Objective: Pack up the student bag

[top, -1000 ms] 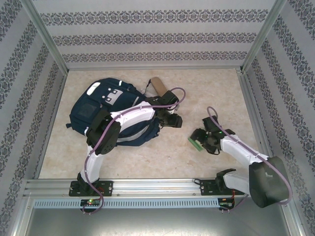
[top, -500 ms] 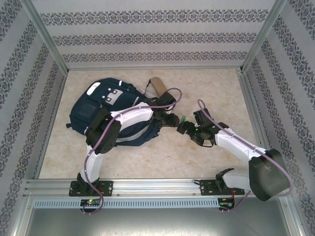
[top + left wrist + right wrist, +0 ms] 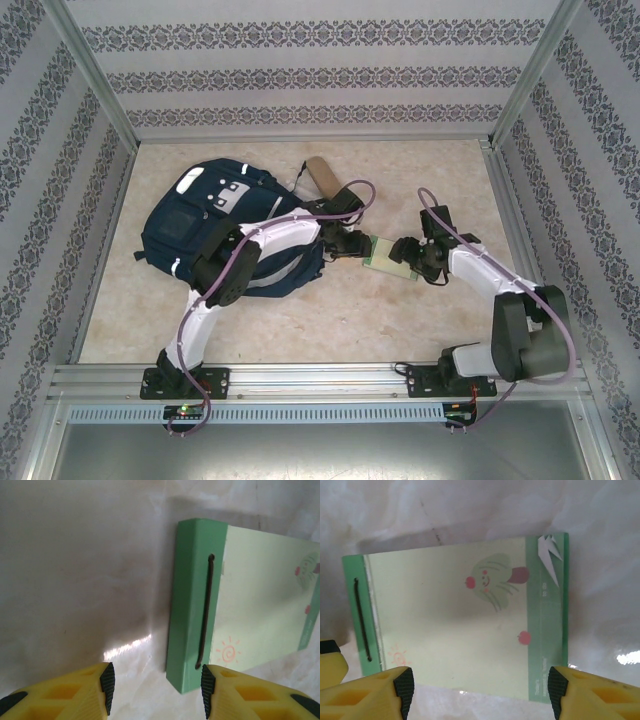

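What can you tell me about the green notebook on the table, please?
The notebook lies flat on the pale table, cover up. The cover is light green with a darker green spine band bearing a thin dark cord, a cartoon green face with red spots and a small orange sun. It sits between the open left pincer and open right pincer; neither grips it.
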Controlling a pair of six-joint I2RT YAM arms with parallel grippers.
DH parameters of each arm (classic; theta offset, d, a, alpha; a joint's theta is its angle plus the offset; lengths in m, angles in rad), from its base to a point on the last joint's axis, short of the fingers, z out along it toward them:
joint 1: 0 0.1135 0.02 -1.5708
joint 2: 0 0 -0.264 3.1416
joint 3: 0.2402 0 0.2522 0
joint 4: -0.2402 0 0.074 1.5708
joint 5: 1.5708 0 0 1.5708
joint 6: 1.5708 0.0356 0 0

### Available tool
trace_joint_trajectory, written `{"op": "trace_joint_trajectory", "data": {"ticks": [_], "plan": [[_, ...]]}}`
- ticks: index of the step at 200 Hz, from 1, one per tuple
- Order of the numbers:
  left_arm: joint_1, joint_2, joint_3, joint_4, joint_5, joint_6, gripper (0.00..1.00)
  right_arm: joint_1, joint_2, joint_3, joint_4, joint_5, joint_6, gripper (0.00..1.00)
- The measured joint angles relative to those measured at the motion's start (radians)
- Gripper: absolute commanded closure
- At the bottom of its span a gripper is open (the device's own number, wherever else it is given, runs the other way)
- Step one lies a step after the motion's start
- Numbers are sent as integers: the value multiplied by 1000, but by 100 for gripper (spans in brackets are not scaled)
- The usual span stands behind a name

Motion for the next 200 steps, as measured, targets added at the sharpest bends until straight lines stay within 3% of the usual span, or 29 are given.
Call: {"op": "trace_joint_trajectory", "data": {"ticks": [37, 63, 142, 200], "plan": [[0, 43, 51, -5, 12, 0, 49, -2, 38, 3, 2, 36, -22, 32], [0, 69, 77, 0, 31, 0, 49, -6, 106, 8, 16, 28, -47, 43], [8, 87, 96, 14, 116, -12, 54, -11, 136, 24, 35, -7, -66, 46], [39, 63, -32, 223, 248, -142, 57, -24, 136, 24, 31, 9, -69, 46]]}}
